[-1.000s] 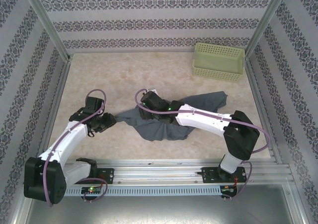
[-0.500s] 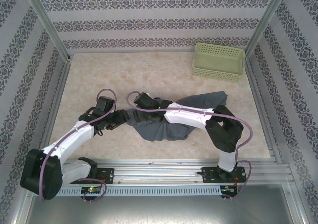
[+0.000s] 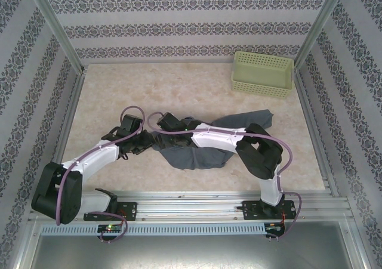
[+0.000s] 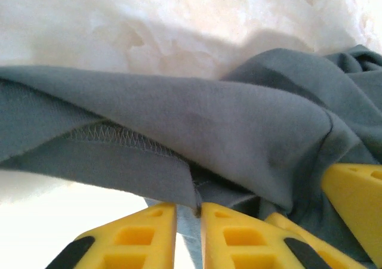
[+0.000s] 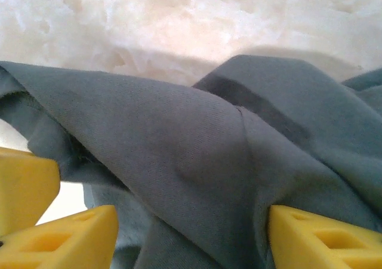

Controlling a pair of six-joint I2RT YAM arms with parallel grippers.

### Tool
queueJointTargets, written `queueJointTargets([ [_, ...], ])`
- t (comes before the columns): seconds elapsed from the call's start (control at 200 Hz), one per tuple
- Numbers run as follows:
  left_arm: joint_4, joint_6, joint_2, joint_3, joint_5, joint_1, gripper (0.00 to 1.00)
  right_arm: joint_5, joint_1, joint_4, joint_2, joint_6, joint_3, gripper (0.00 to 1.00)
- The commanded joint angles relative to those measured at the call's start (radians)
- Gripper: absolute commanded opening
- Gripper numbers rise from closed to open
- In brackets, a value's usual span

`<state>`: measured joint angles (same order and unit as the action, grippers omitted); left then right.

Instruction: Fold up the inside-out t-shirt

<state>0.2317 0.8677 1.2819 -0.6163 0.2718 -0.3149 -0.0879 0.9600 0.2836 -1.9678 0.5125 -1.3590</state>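
One pale marbled tabletop (image 3: 149, 90) carries everything. The inside-out t-shirt (image 3: 197, 157) lies crumpled on it near the middle, toward the near edge. Its long axis runs from low left up to the right, where a tail points at the pale green basket (image 3: 262, 73), which stands well apart in the far right corner. Both arms meet at the shirt's left end, so nearly all the cloth lies to the right of the hands. The right arm stretches over the shirt to get there, which makes the left arm the nearer. The left hand (image 4: 188, 208) has its fingers pressed almost together, pinching a seamed edge. The right hand (image 5: 192, 212), just beside it, is spread wide with a ridge of cloth mounded between its fingers and no clear clamp on it. The overhead view gives the shirt's lie but not the grips. The left wrist view adds the overlock stitching (image 4: 119, 136) facing outward.
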Motion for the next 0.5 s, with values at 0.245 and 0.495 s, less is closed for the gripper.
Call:
queueJointTargets([
  [0.245, 0.008, -0.049, -0.116, 0.126, -0.017, -0.005, 0.00, 0.005, 0.002, 0.023, -0.086, -0.034, -0.091, 0.57],
  [0.495, 0.095, -0.053, -0.241, 0.197, -0.007, 0.012, 0.00, -0.032, -0.035, 0.063, -0.111, 0.003, -0.125, 0.26],
])
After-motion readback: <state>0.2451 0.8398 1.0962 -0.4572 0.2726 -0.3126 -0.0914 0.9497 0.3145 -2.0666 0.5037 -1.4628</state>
